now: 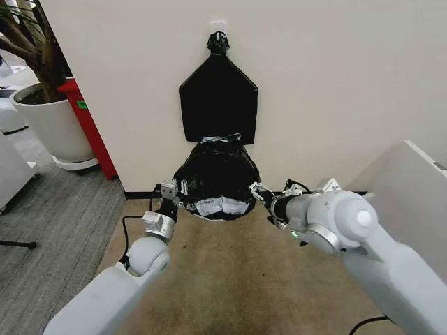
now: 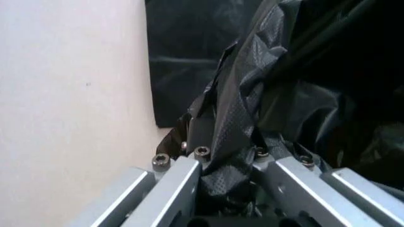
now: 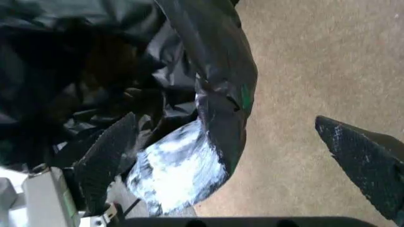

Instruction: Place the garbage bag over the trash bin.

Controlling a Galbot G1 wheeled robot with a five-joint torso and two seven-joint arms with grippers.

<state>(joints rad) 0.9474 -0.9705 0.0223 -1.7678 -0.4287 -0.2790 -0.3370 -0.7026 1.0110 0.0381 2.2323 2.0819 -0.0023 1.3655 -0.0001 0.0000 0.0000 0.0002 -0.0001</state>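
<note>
Garbage bag hiding trash bin, left fingers pinching it

Left gripper jaws clamped (on plastic), right gripper jaws spread

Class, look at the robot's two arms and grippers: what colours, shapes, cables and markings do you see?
Both arms are smooth, rounded light-grey shells with ball-like joints. The left gripper is silver metal blocks with hex bolts, a black cable looping beside it. The right gripper has dark textured fingers; a green light glows on its forearm.
</note>
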